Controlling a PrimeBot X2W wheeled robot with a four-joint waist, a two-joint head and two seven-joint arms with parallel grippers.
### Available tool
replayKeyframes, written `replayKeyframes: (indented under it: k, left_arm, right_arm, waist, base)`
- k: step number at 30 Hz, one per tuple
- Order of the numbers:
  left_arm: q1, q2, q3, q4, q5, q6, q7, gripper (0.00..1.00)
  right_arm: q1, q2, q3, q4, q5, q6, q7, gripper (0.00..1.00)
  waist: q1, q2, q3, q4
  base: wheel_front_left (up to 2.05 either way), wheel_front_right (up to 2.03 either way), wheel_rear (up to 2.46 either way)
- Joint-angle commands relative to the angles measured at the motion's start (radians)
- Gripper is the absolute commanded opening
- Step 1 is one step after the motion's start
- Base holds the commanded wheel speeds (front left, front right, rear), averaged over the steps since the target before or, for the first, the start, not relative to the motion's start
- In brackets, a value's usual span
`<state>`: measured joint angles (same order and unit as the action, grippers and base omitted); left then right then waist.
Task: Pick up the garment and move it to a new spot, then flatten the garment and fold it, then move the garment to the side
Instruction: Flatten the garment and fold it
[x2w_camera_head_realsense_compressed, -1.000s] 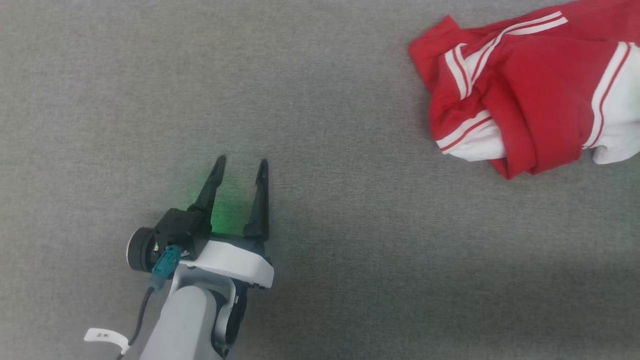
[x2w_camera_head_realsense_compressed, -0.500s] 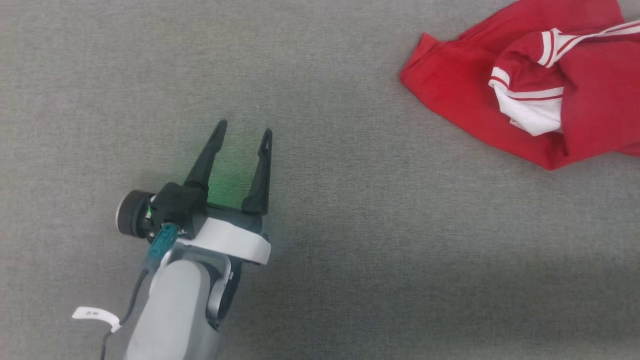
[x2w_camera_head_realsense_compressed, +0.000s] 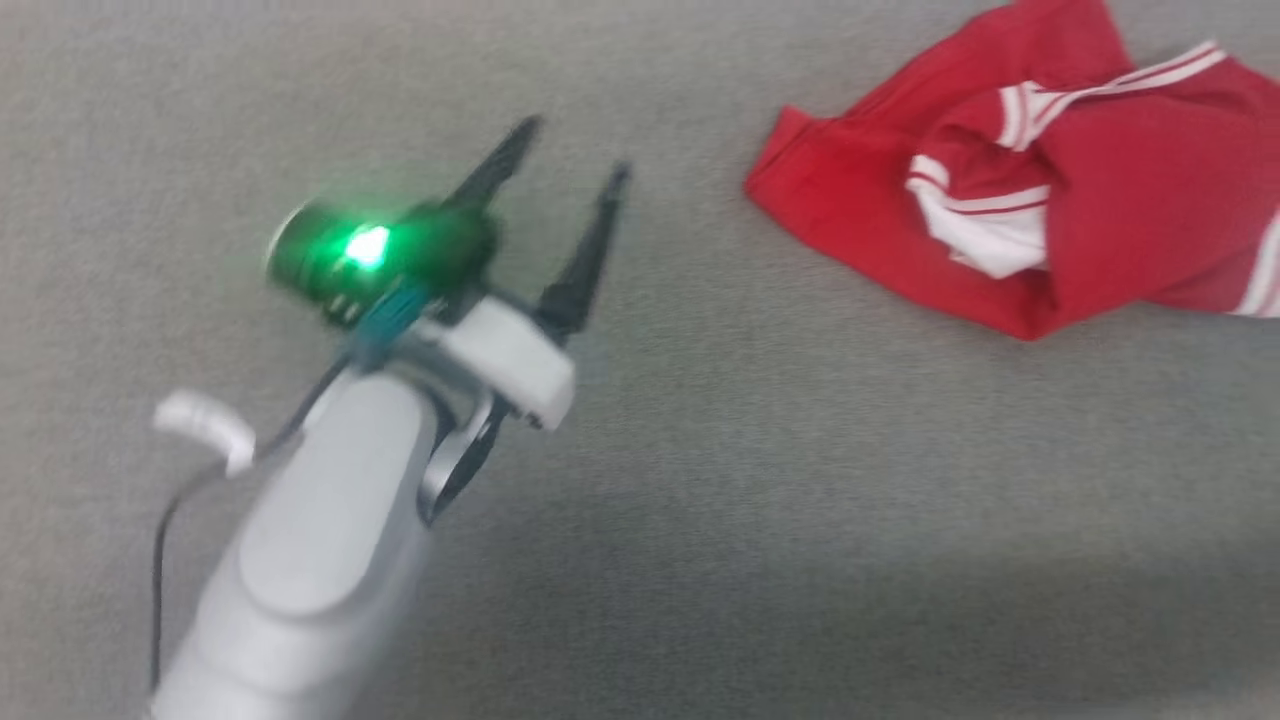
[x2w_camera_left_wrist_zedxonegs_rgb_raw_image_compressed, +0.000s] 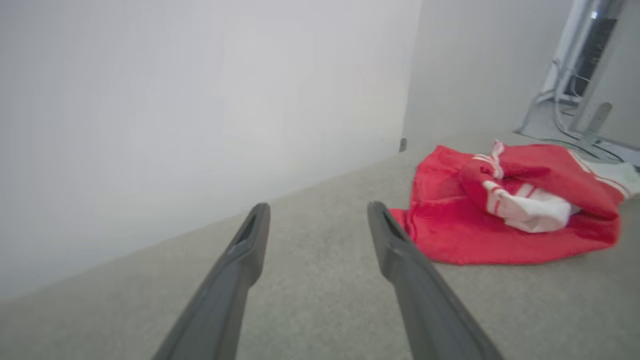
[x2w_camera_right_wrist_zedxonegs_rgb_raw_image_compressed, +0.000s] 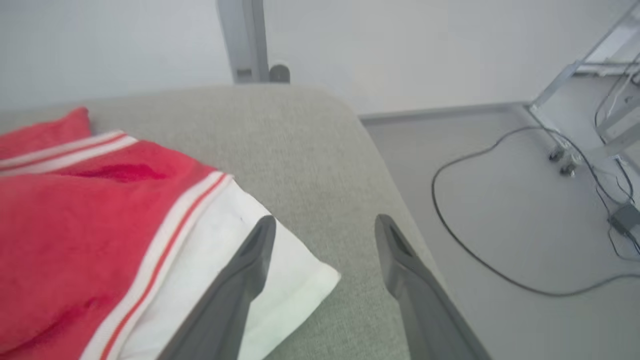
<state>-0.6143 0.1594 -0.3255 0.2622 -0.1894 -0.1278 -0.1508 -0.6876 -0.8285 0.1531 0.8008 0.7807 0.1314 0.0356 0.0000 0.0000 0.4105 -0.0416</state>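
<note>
Pale, plain walls close the room in, one of them rising right behind the far edge of the work surface. The floor is smooth grey. A metal-framed rack stands off to one side of it, and a grey post rises beyond the surface's far edge. The work surface itself is broad, covered in grey woven cloth, with a rounded corner where it meets the floor side.

The garment lies rumpled on the surface's right part, up toward the far edge. It is mostly red, with a white sleeve part and striped trim bunched in its folds, and another white part lies near the rounded corner.

The left gripper hangs over bare cloth, well to the left of the garment. Its fingers are spread apart and nothing is between them. The right gripper is likewise spread wide and holding nothing. It is poised above the garment's white corner, though whether it touches the cloth I cannot tell.

A thin black cable loops across the floor. A green light glows on the left wrist, blurred.
</note>
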Motion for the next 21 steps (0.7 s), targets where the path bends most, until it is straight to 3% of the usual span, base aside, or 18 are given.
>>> replayKeyframes:
  k: [1, 4, 7, 11, 15, 21]
  left_arm:
    - [-0.086, 0.044, -0.085, 0.004, -0.069, -0.002, 0.083, 1.0]
    - [-0.2, 0.086, -0.208, 0.028, -0.214, -0.002, 0.242, 1.0]
    - [-0.297, 0.078, -0.275, 0.086, -0.391, -0.003, 0.436, 1.0]
    - [-0.394, 0.028, -0.277, 0.226, -0.606, -0.001, 0.732, 1.0]
    - [-0.467, -0.025, -0.272, 0.36, -0.726, 0.037, 0.989, 1.0]
    - [-0.522, -0.063, -0.218, 0.451, -0.802, 0.104, 1.056, 1.0]
  right_arm:
    - [0.029, 0.028, 0.0, -0.038, -0.006, -0.001, -0.085, 1.0]
    - [0.055, 0.081, 0.008, -0.093, 0.014, -0.001, -0.162, 1.0]
    - [0.081, 0.119, 0.013, -0.135, 0.031, -0.001, -0.2, 1.0]
    - [0.107, 0.159, 0.028, -0.171, 0.037, -0.001, -0.223, 1.0]
    - [0.111, 0.185, 0.043, -0.186, 0.042, -0.001, -0.225, 1.0]
    - [0.097, 0.22, 0.07, -0.184, 0.043, -0.001, -0.233, 1.0]
  waist:
    - [0.0, 0.0, -0.038, -0.053]
    - [0.0, 0.0, -0.057, -0.102]
    - [0.0, 0.0, -0.067, -0.147]
    - [0.0, 0.0, -0.061, -0.199]
    - [0.0, 0.0, -0.039, -0.249]
    - [0.0, 0.0, -0.004, -0.305]
  base:
    - [0.0, 0.0, 0.0]
    - [0.0, 0.0, 0.0]
    - [0.0, 0.0, 0.0]
    - [0.0, 0.0, 0.0]
    - [0.0, 0.0, 0.0]
    - [0.0, 0.0, 0.0]
